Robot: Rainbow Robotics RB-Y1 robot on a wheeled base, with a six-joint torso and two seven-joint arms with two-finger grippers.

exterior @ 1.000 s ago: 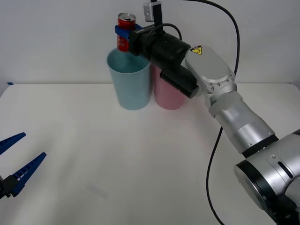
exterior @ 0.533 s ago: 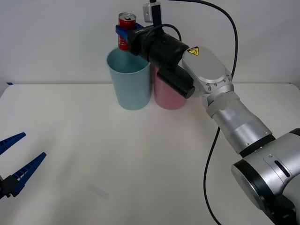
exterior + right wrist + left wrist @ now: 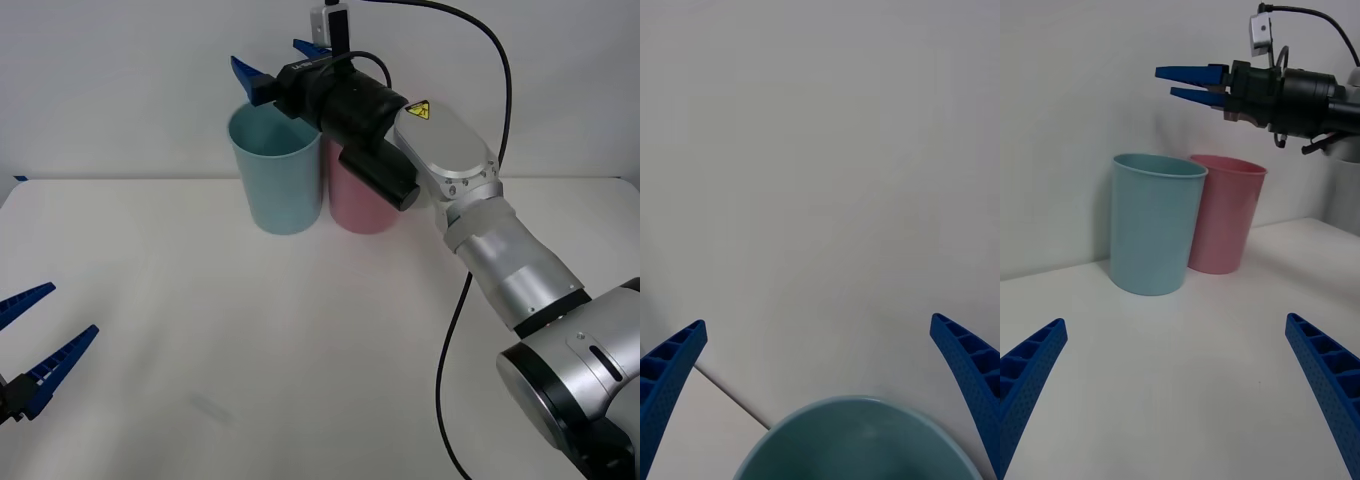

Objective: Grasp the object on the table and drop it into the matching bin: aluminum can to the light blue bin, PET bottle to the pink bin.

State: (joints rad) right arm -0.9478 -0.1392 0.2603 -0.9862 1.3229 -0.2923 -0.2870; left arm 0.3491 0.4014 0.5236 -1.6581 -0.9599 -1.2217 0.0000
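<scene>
1. The right arm reaches forward and across from the near right corner of the table toward its far edge, forearm rising and the black wrist section lying roughly level above the two bins
2. The right gripper hangs in the air directly over the mouth of the light blue bin, its two blue ribbed fingers spread wide apart with nothing between them
3. In the right wrist view those fingers sit at the two lower corners, and the round rim of the light blue bin lies between them, straight below
4. From the left wrist view the right gripper shows side-on, fingers pointing out level, above and clear of the bin rims
5. The left gripper is held in the air at the near left edge of the table, well apart from the bins, its fingers open and empty
6. There are two bins: one light blue and one pink bin, standing upright and touching side by side near the far edge of the table, the pink one on the right
7. The can cannot be seen; the inside of the light blue bin is too shadowed to tell what it holds
</scene>
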